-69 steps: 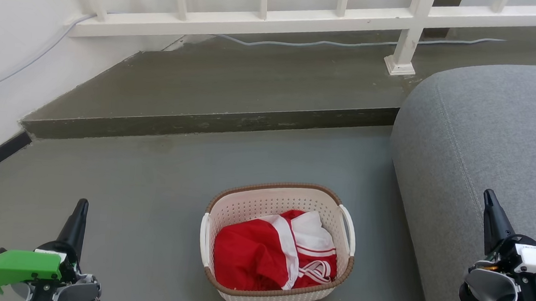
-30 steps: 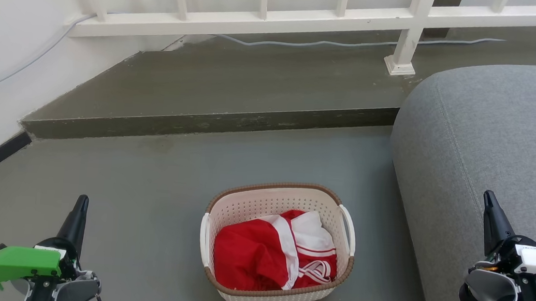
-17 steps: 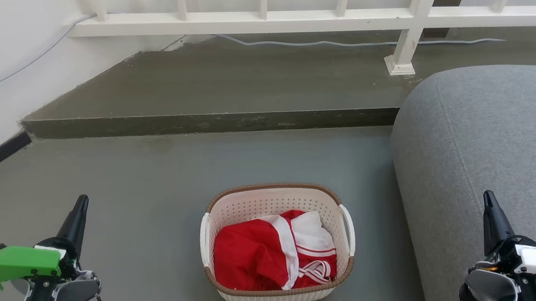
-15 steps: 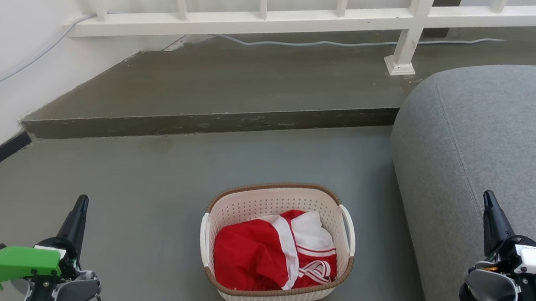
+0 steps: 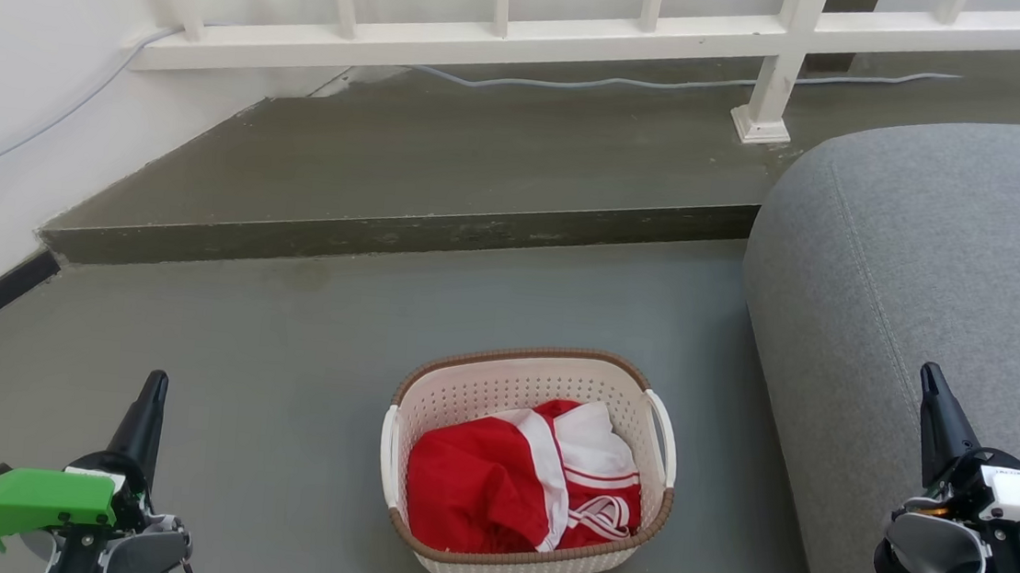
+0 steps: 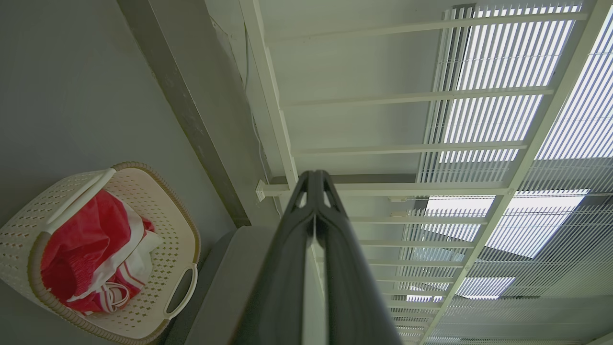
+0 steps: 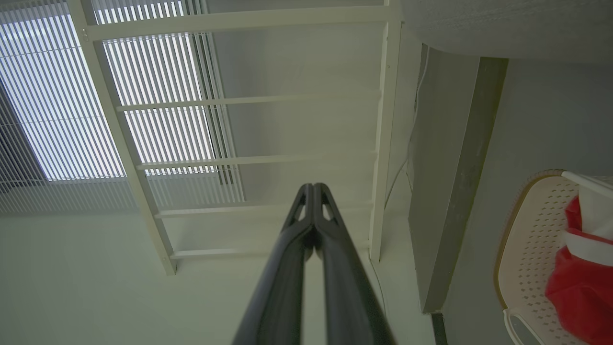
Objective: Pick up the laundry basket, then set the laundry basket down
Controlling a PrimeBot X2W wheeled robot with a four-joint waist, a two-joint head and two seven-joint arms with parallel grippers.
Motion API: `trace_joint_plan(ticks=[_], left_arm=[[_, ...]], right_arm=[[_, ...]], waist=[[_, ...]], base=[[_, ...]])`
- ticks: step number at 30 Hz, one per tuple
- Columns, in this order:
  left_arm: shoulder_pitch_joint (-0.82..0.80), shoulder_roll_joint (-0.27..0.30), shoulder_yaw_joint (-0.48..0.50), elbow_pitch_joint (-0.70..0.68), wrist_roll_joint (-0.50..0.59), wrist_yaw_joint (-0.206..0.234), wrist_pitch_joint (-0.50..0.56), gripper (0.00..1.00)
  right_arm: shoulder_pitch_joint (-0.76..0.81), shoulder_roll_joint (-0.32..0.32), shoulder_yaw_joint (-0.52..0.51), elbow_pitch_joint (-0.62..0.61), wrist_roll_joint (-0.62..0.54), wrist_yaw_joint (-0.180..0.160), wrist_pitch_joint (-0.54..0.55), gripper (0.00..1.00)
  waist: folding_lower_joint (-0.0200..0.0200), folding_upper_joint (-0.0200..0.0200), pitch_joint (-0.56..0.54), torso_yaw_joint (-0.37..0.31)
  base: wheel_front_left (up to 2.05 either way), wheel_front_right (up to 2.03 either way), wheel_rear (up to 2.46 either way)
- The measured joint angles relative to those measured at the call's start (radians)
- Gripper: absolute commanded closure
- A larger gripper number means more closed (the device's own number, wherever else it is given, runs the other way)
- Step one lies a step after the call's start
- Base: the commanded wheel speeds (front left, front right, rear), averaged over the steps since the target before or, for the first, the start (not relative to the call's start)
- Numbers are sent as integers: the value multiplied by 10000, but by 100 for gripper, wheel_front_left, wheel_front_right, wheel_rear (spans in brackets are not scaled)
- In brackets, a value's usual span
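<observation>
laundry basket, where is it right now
The laundry basket sits on the grey floor at the lower centre of the head view, just left of the grey sofa.

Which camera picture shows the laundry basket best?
The head view: the laundry basket shows whole, with rim, both handles and the red-and-white clothing inside. The left wrist view shows it tilted, slightly cut at the edge; the right wrist view catches part of it at the right edge.
</observation>
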Motion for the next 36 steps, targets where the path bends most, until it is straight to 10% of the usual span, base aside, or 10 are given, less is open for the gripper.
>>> trace_joint_plan(ticks=[36], left_arm=[[-6, -2, 35, -4, 0, 0, 0, 100]], right_arm=[[-1, 8, -31, -4, 0, 2, 0, 100]], waist=[[0, 0, 2, 0]], base=[[0, 0, 0]])
